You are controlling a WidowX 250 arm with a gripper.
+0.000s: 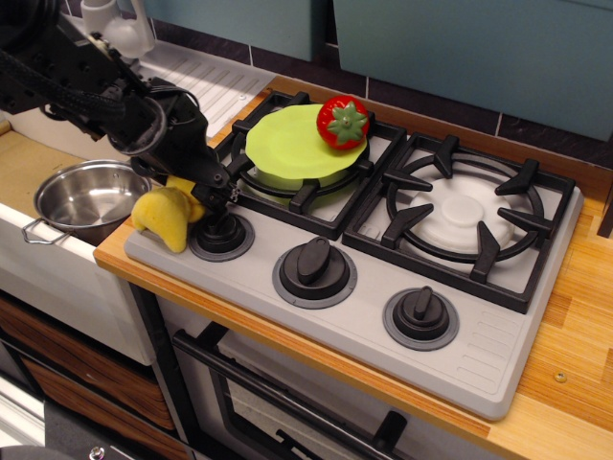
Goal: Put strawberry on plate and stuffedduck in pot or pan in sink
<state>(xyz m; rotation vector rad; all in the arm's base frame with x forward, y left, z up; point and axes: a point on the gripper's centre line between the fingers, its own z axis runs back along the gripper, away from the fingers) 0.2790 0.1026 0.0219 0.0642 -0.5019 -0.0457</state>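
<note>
Gripper (206, 187) jaws pinch the stuffedduck (165, 215) at the stove's left edge. Lift it clear, carry left over the pot (84, 196), then release centrally.

Strawberry (343, 122): glossy red plastic; plate (292, 144): smooth, matt lime plastic; stuffedduck (165, 218): soft yellow plush (cloth); pot (84, 197): shiny polished steel; countertop (575, 316): smooth wood; stove grates (460, 222): matt black.

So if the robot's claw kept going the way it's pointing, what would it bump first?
Probably the stove knob. The gripper points down and right beside the stuffedduck, just above that knob, though depth is hard to judge.
</note>
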